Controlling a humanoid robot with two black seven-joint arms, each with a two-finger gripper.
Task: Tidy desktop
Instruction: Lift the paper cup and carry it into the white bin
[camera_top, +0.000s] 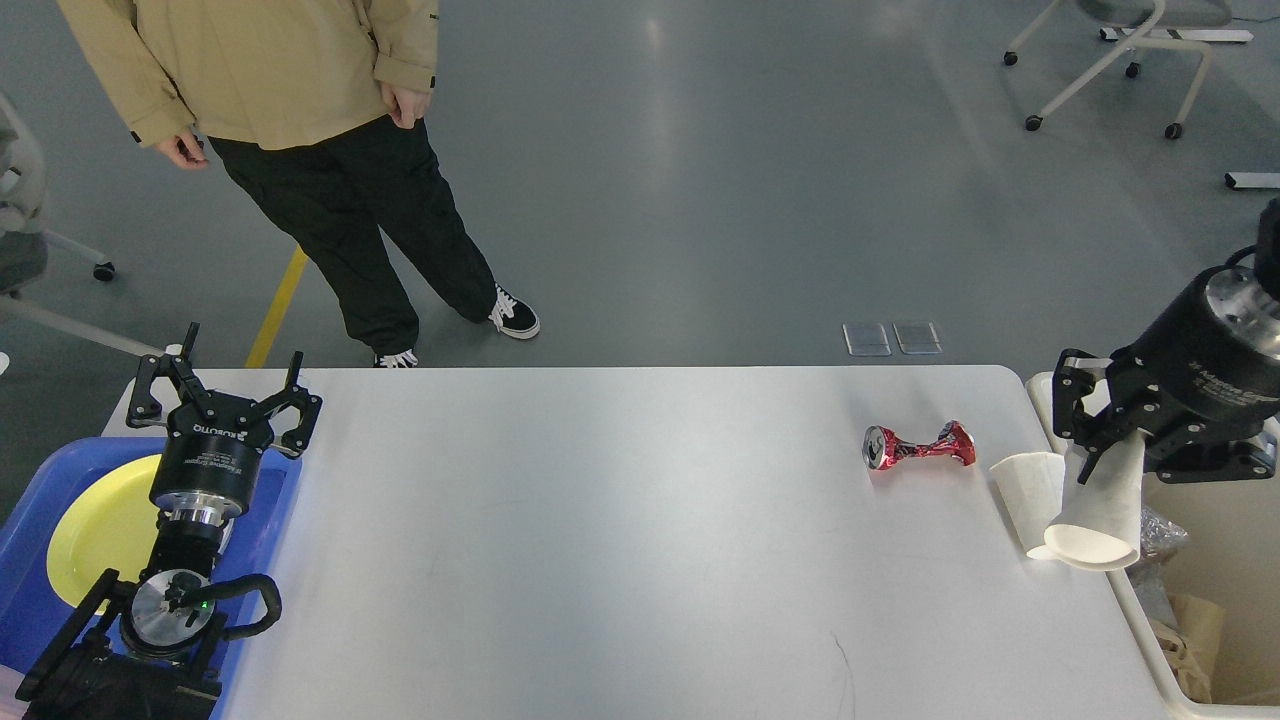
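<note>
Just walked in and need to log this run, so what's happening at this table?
A two-armed robot is clearing litter off the white desktop. Its right gripper is shut on a paper cup, held above the table's right edge beside the cream bin. A second paper cup and a crushed red can lie on the desktop. The left gripper is open and empty above the blue tray holding a yellow plate. A person stands beyond the table.

Desktop (620, 520): crushed can (918, 446), paper cup (1028, 484).
</note>
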